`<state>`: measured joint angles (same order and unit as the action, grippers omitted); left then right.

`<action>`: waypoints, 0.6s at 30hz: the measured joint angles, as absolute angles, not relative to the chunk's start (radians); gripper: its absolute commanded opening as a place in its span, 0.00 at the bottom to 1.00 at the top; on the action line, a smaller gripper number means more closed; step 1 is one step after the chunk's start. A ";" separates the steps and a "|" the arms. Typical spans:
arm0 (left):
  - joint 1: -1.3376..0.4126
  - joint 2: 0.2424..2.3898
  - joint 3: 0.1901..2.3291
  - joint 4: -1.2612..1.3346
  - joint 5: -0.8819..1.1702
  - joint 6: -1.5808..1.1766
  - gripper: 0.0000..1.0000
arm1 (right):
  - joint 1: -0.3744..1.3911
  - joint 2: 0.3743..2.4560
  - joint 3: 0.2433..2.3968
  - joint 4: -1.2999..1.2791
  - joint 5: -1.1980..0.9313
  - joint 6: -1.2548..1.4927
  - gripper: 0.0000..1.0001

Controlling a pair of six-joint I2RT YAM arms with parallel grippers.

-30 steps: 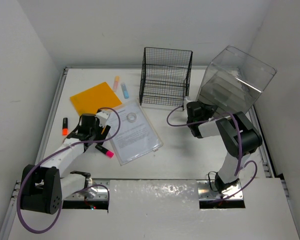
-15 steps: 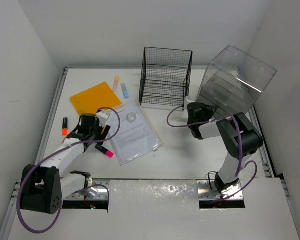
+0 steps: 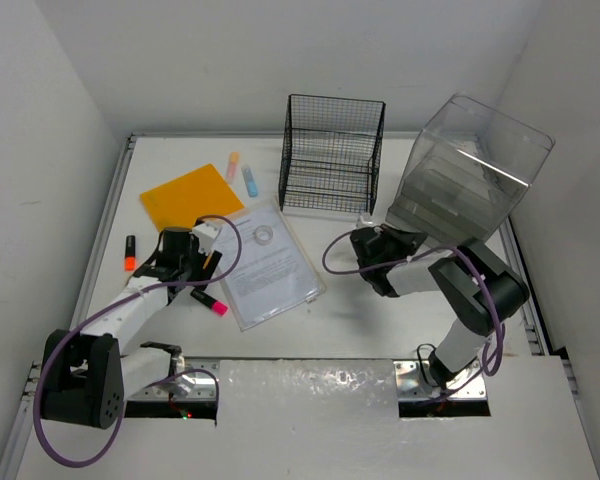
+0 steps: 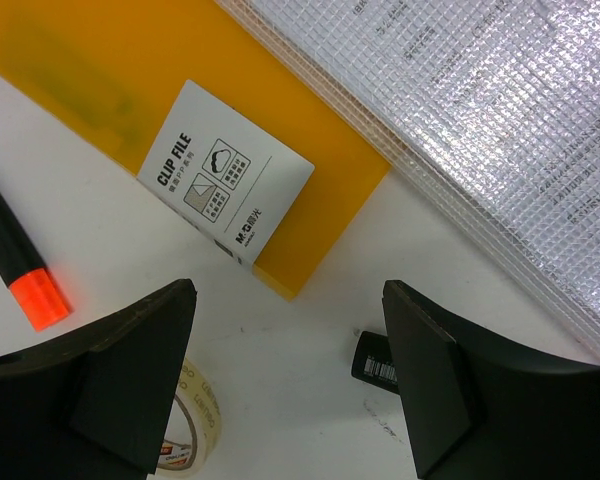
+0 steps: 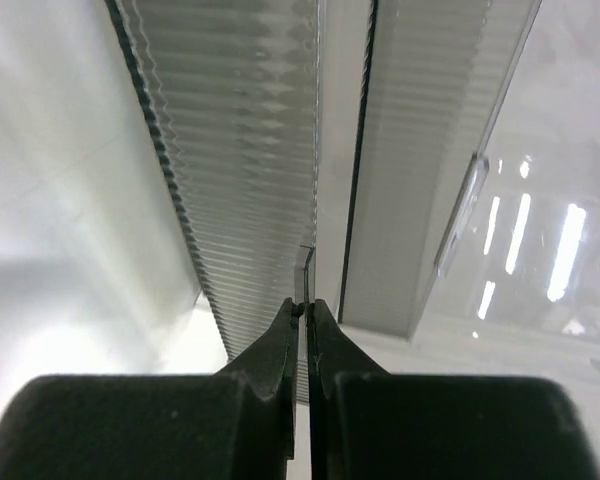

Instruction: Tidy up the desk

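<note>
On the desk [image 3: 360, 320] — left hand [image 4: 285, 370] open; right hand [image 5: 303, 312] pinching a drawer tab [image 5: 304, 262].

- Left arm [image 3: 130, 312] reaches forward, low; left gripper [image 4: 288, 335] points down, fingers spread wide.
- Right arm [image 3: 467, 290] folds leftward; right gripper [image 5: 305, 310] has fingers pressed together.

desk [image 3: 360, 320] bears all | wire-mesh rack [image 3: 332, 150] rear centre | drawer box [image 3: 460, 180] right of rack | clip file [image 3: 192, 195] left of rack | two highlighters [image 3: 233, 163] [image 3: 250, 180] between them | document pouch [image 3: 270, 265] before rack, overlapping clip file's edge | tape roll [image 3: 264, 235] on pouch | marker [image 3: 130, 252] near left rail | second marker [image 3: 210, 303] left of pouch's near end
</note>
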<state>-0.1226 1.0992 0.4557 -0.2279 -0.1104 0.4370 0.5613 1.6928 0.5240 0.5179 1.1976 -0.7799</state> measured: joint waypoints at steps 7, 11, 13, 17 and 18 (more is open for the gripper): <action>-0.123 1.087 0.455 -0.228 -0.102 0.440 0.74 | 0.680 1.687 0.528 0.305 1.310 -0.609 0.00; -0.123 1.076 0.448 -0.229 -0.100 0.440 0.74 | 0.740 1.676 0.537 0.177 1.338 -0.511 0.00; -0.123 1.073 0.446 -0.229 -0.099 0.440 0.74 | 0.763 1.668 0.539 0.127 1.343 -0.468 0.00; -0.123 1.071 0.445 -0.229 -0.099 0.440 0.74 | 0.802 1.662 0.542 0.057 1.355 -0.406 0.00; -0.123 1.071 0.445 -0.229 -0.098 0.441 0.74 | 0.807 1.662 0.545 0.043 1.357 -0.394 0.00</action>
<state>-0.1226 1.0706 0.4446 -0.2287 -0.0982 0.4408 0.8066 1.6615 0.5446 0.0433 1.3571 -0.3939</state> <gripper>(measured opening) 0.738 0.002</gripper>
